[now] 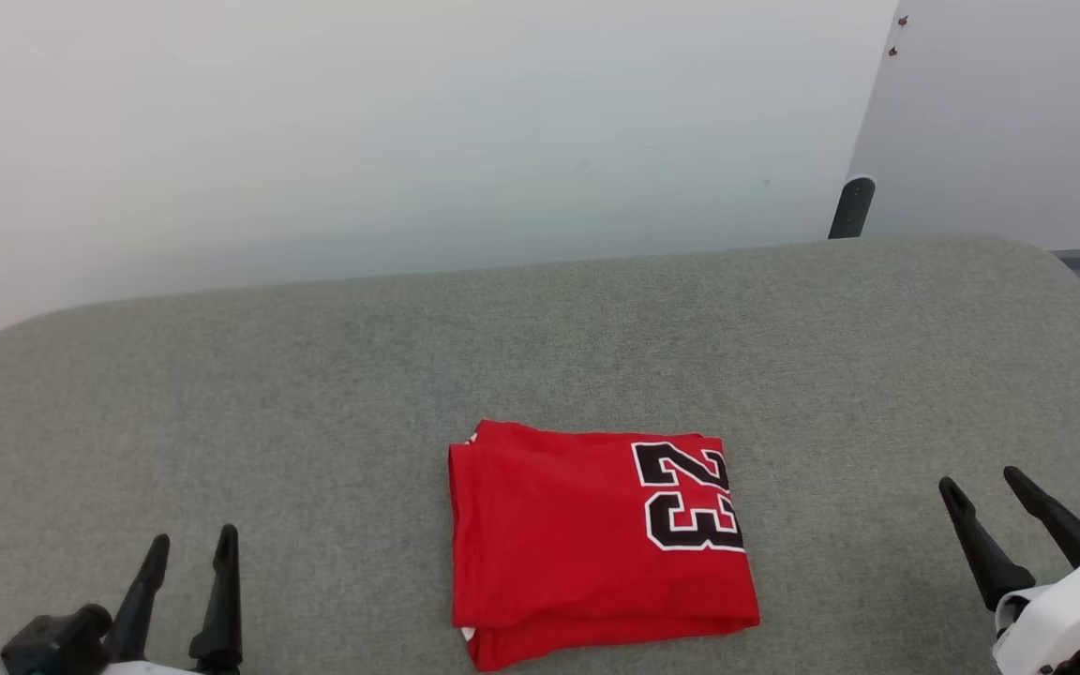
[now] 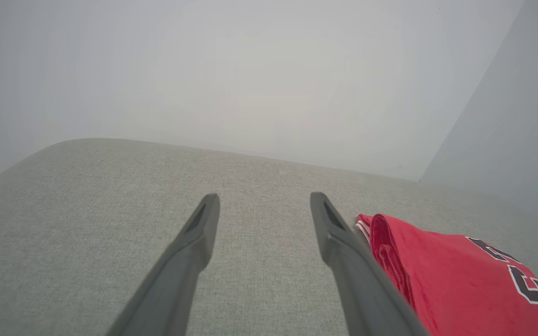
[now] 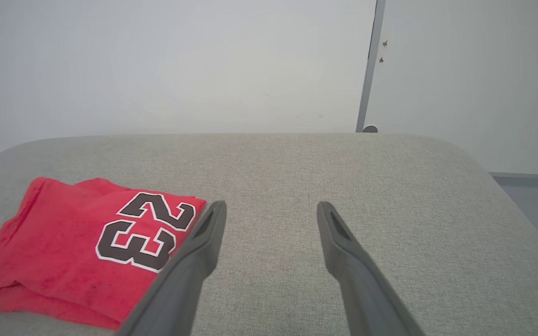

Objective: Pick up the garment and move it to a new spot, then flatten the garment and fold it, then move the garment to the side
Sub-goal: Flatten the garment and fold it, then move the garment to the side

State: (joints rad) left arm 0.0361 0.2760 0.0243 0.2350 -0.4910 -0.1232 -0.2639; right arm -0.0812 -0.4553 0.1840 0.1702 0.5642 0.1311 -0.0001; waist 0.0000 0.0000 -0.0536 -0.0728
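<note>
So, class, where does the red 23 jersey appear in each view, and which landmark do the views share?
Head view: jersey lower centre.
Left wrist view: jersey lower right corner.
Right wrist view: jersey lower left.
Shared landmark: the grey fabric surface beneath it.

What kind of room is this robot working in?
Probably a bare test room or lab rather than a home: plain white walls, a large grey fabric-covered surface with rounded corners, and a single folded red jersey T-shirt numbered 23 laid on it.

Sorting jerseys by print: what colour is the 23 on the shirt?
Black, outlined in white; the number on the shirt shows best in the right wrist view.
</note>
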